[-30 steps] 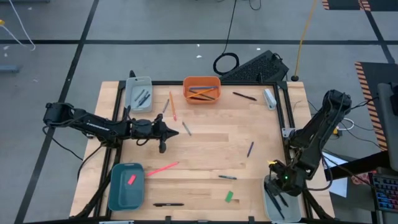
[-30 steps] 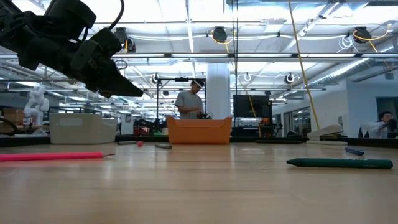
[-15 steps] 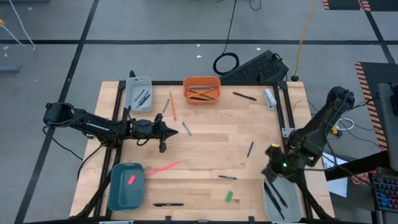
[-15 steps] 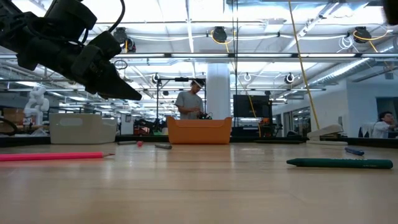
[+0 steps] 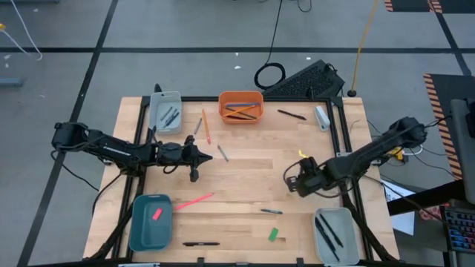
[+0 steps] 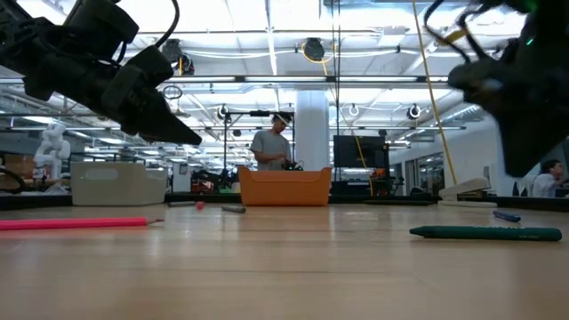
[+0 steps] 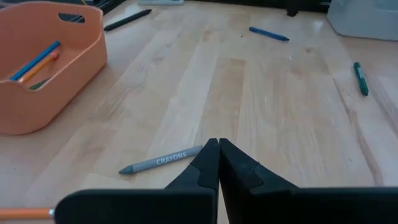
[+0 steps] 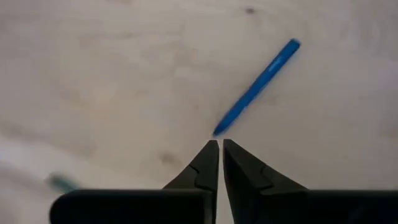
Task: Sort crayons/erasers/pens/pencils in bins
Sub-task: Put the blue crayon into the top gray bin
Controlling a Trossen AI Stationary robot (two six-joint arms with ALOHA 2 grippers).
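My left gripper (image 5: 211, 157) hovers shut above the table's middle left, its tips (image 7: 219, 144) just short of a grey crayon (image 7: 160, 160) lying flat. My right gripper (image 5: 291, 180) is shut and raised over the middle right, its tips (image 8: 220, 144) above one end of a short blue stick (image 8: 256, 87) that lies flat on the wood. The orange bin (image 5: 240, 107) holds pencils. The far-left pale bin (image 5: 165, 113) holds crayons. The teal bin (image 5: 151, 221) holds a pink eraser (image 5: 156, 213). The near-right pale bin (image 5: 334, 232) holds pens.
Loose on the table lie a pink pencil (image 5: 194, 200), an orange pencil (image 5: 205, 126), a green crayon (image 5: 272, 211), a green eraser (image 5: 273, 234), and black pens (image 5: 201, 243) (image 5: 292, 114). A black frame borders the table.
My right gripper has left the near-right pale bin and swung toward the far and left sides, ending over the blue stick. The pens it was above now lie uncovered in that bin.
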